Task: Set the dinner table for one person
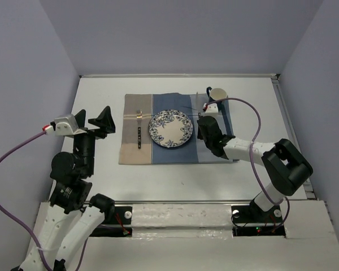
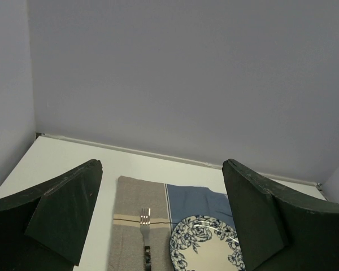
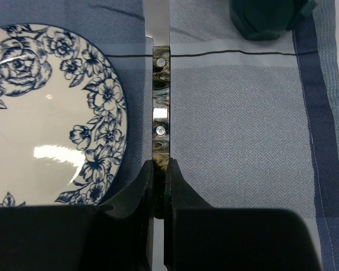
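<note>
On the white dinner table (image 1: pixel 175 180) lies a blue-and-tan striped placemat (image 1: pixel 164 157) with a blue floral plate (image 1: pixel 170 128) at its middle. A fork (image 1: pixel 139 129) lies on the tan strip to the plate's left. My right gripper (image 3: pixel 159 164) is low over the mat just right of the plate (image 3: pixel 51 113), shut on the marbled handle of a knife (image 3: pixel 160 101), whose blade points toward the far edge. My left gripper (image 1: pixel 93 119) hangs open and empty above the table, left of the mat; its view shows the fork (image 2: pixel 145 226) and the plate (image 2: pixel 206 243) between the fingers.
A cup (image 1: pixel 217 93) with a pale inside stands at the mat's far right corner, close ahead of the right gripper; it shows as a dark teal shape (image 3: pixel 265 17) in the right wrist view. Grey walls enclose the table on three sides.
</note>
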You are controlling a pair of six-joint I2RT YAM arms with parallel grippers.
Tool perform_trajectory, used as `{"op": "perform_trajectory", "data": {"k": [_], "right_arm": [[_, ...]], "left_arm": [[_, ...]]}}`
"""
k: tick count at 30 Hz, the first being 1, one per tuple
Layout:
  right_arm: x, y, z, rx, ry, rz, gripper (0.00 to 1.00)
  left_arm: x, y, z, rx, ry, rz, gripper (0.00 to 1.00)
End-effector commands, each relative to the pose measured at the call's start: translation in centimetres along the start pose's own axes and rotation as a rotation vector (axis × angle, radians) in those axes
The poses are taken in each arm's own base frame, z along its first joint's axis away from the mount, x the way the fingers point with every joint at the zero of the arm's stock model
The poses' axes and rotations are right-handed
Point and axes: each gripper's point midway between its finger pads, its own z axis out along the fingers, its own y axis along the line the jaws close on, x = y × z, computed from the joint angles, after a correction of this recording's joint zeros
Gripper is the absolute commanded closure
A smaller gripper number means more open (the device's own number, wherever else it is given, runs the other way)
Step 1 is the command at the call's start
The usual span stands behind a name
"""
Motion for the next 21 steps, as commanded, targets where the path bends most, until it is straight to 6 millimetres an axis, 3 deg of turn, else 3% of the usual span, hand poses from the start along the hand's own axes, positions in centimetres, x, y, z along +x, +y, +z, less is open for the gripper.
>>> {"op": "perform_trajectory", "data": {"k": [1, 7, 21], "right_arm": [[0.9, -0.5, 0.7, 0.017, 0.015, 0.05, 1.0], [1.9, -2.1, 1.5, 0.046, 0.053, 0.047, 1.0], [4.7, -2.7, 2.7, 0.06, 0.139, 0.018, 1.0]], "left_arm": [[-0.8, -0.6, 0.6, 0.019, -0.035, -0.02, 0.01], [-0.5, -0.8, 0.6, 0.031, -0.029, -0.022, 0.01], [-0.4, -1.1, 0.7, 0.045, -0.024, -0.023, 0.01]]}}
